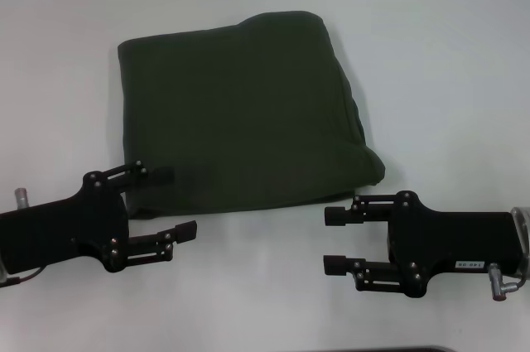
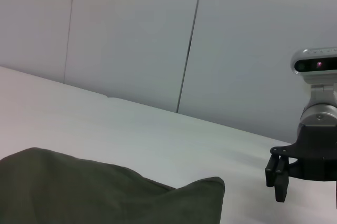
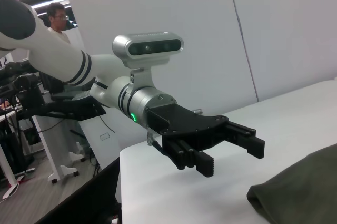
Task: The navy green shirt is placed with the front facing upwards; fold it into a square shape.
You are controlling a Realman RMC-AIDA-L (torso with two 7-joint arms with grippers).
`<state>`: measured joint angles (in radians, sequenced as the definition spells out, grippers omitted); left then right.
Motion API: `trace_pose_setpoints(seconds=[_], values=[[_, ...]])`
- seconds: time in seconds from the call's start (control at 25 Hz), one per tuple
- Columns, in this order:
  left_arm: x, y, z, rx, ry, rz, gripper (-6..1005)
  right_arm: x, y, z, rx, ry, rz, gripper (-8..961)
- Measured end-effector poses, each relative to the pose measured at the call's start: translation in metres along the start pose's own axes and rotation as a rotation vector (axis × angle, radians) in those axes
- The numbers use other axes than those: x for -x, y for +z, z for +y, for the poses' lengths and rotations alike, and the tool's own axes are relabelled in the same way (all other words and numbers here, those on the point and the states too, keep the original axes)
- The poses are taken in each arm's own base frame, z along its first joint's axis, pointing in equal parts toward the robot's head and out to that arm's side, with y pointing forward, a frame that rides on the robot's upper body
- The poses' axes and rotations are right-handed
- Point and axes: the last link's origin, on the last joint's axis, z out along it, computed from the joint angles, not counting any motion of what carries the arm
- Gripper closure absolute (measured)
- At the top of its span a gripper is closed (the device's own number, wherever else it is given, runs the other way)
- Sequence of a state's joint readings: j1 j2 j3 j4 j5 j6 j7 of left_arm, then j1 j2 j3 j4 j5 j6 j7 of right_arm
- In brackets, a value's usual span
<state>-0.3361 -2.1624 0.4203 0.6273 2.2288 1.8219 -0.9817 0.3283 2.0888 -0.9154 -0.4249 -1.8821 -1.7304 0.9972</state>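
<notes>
The dark olive-green cotton shirt [image 1: 244, 112] lies folded into a roughly square, several-layer bundle on the white table [image 1: 447, 54], about midway between the table's left and right edges and a little toward the far edge. Its plain fabric faces up, with no lettering or label visible. The far-left and near-left corners are fairly crisp, while the right side bulges outward and the near-right corner sticks out toward the table's right edge.

The black left gripper [image 1: 174, 203] hangs over the near-left corner of the bundle with its jaws apart. One finger overlaps the shirt's near edge in the head view, the other is over bare table just nearer; whether the upper finger touches the cloth cannot be told. In the right wrist view this gripper [image 3: 234, 147] appears raised above the table surface, beside a rounded corner of the shirt [image 3: 303, 192].

The black right gripper [image 1: 334, 240] sits over bare table near the near edge, just nearer than the bundle's near-right corner, jaws apart and holding nothing. The left wrist view shows it [image 2: 279, 176] clear of the shirt [image 2: 105, 195].
</notes>
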Motion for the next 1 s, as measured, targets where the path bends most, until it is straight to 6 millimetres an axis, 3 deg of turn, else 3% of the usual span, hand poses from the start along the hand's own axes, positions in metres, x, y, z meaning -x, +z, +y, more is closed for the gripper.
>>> trace_pose_setpoints(seconds=[1.0], values=[[0.0003, 0.0021, -0.0009, -0.001, -0.002, -0.001, 175, 0.0001, 0.0001, -0.0013, -0.002, 0.008, 0.006, 329]])
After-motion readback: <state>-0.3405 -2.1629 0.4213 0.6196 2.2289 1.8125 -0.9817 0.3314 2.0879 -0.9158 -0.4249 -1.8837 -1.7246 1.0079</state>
